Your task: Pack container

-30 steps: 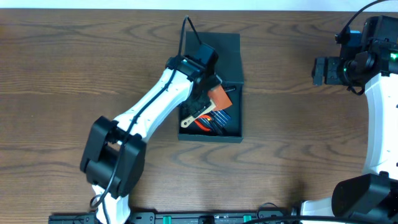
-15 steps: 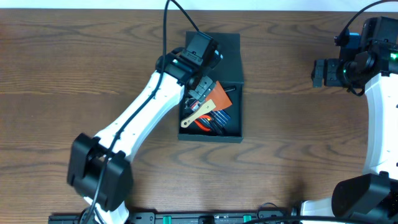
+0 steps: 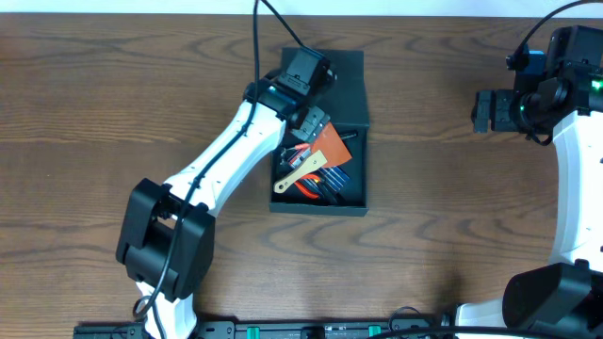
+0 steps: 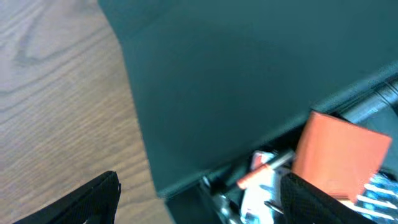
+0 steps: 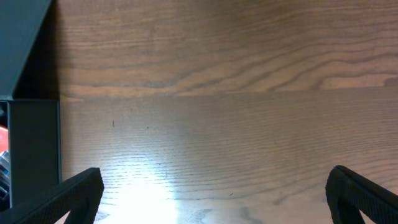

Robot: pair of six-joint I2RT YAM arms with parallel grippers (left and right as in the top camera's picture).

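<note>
The container [image 3: 350,75] is a dark teal-grey box in the middle of the table, its flap lid lying open toward the back. Inside lie an orange card [image 3: 332,147], a tan-handled tool [image 3: 300,175] and several small blue and red items. My left gripper [image 3: 313,121] hovers over the box's back left part, open and empty; in the left wrist view its fingers [image 4: 200,202] straddle the edge where the lid [image 4: 211,81] meets the box, with the orange card [image 4: 342,155] at right. My right gripper [image 3: 482,109] is open and empty, far right above bare table [image 5: 214,193].
The brown wooden table [image 3: 94,113] lies around the box. The container's corner shows at the left edge of the right wrist view [image 5: 31,149]. A black cable [image 3: 283,42] runs from the left arm over the lid. The arm bases stand at the front edge.
My left gripper has lifted out of the box and drawn back toward the lid. The items inside stay put. The right arm has not moved.
</note>
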